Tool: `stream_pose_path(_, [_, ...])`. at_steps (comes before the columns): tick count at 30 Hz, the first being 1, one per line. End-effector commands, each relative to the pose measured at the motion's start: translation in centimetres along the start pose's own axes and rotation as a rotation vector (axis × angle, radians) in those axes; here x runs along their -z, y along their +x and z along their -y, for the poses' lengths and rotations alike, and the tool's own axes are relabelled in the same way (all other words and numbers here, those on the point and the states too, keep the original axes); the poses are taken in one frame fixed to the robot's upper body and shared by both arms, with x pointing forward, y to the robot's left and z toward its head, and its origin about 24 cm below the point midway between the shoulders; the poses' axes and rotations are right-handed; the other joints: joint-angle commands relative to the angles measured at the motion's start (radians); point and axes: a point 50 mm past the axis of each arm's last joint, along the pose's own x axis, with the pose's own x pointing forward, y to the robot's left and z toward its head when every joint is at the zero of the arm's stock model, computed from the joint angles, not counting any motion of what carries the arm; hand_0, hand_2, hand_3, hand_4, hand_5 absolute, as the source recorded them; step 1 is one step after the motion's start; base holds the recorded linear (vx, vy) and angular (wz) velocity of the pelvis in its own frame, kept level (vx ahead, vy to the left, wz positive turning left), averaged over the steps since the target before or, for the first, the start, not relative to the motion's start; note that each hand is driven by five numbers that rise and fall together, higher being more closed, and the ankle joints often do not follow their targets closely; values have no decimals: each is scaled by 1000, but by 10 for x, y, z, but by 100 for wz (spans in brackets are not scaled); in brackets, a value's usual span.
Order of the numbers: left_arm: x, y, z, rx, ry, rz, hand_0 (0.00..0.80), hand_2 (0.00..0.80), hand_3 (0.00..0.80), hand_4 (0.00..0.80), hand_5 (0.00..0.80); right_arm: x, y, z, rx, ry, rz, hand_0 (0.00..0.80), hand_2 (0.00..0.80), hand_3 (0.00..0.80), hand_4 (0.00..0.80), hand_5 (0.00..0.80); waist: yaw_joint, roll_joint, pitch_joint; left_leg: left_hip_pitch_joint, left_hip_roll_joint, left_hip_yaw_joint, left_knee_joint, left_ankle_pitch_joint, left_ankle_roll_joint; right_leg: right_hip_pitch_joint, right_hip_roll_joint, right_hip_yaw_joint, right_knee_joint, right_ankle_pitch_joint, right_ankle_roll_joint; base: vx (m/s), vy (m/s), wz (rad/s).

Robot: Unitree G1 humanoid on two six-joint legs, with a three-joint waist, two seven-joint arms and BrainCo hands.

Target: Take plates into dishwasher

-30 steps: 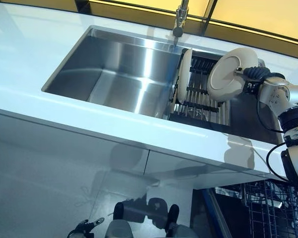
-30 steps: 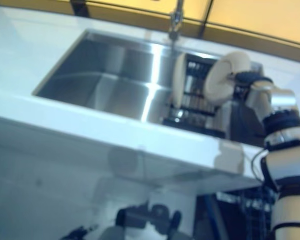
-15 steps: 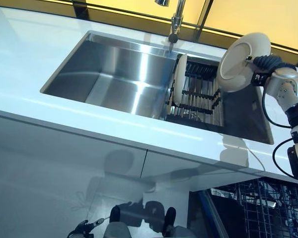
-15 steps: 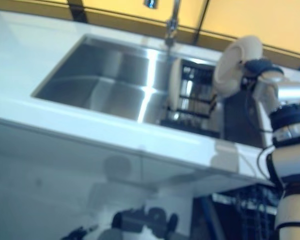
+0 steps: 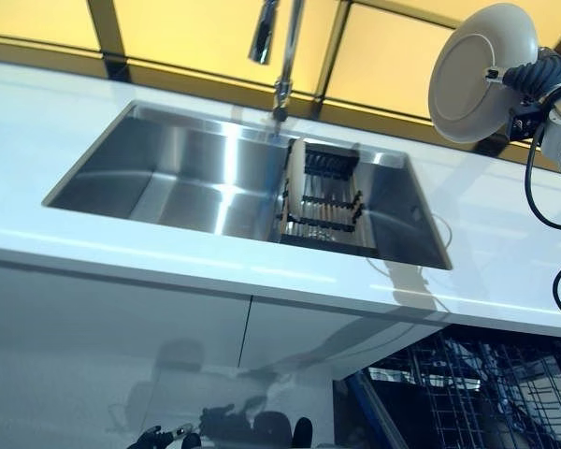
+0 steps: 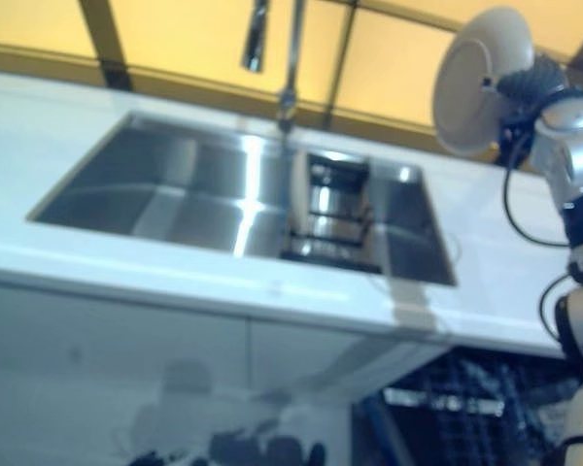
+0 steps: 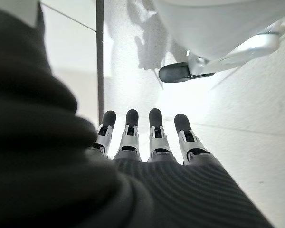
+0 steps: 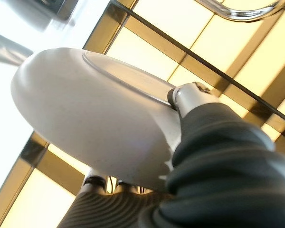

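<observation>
Change: the right hand (image 5: 528, 79) has lifted the plate (image 5: 477, 70) from the rack (image 5: 325, 192) in the sink (image 5: 168, 178) to high over the counter (image 5: 505, 253); the view has shifted too.
Right hand: thumb and fingers pinch the plate's rim.
Left hand (image 7: 142, 137): fingers straight, empty, low by the floor.
Handling: stiff, glazed, likely slippery and breakable; rim grip suits.
Pointing: plate on edge, underside toward the sink.
Destination: dishwasher basket (image 5: 486, 393) below the counter, well apart.
</observation>
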Motion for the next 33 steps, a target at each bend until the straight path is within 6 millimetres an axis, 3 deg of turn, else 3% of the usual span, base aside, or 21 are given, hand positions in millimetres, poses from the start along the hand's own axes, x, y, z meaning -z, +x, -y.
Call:
stream_pose_path(1, [-5, 2, -16, -38, 84, -16, 0, 0, 0, 0, 0, -20, -14, 42, 78, -177, 75, 800, 800, 800, 800, 800, -20, 1, -13, -2, 31, 3, -2, -15, 21, 63, -63, -11, 3, -41, 100, -27, 3, -24])
stream_pose_path(4, [-6, 2, -16, -35, 104, -17, 0, 0, 0, 0, 0, -12, -16, 47, 68, -214, 38, 800, 800, 800, 800, 800, -37, 4, -15, 9, 31, 20, -2, -20, 23, 61, -60, 7, 3, -39, 101, -18, 1, -25])
stream_pose_path(15, [-14, 3, -15, -20, 125, -3, 0, 0, 0, 0, 0, 51, -40, 76, 7, -315, -151, 800, 800, 800, 800, 800, -150, 19, -16, 54, 33, 117, -2, -45, 32, 33, -43, 101, 3, -28, 100, -9, -7, -23])
stream_pose_path(22, [-18, 4, -16, -14, 124, 5, 0, 0, 0, 0, 0, 70, -57, 92, -14, -346, -214, 800, 800, 800, 800, 800, -212, 34, -9, 67, 31, 154, -2, -58, 33, -4, -37, 149, 3, -14, 98, -34, 18, -17])
stream_pose_path(33, [-26, 4, -16, -9, 102, 25, 0, 0, 0, 0, 0, 100, -77, 90, -110, -369, -255, 800, 800, 800, 800, 800, -281, 50, 3, 87, 25, 206, -2, -76, 36, -43, -27, 193, 13, -8, 98, -25, 16, -18])
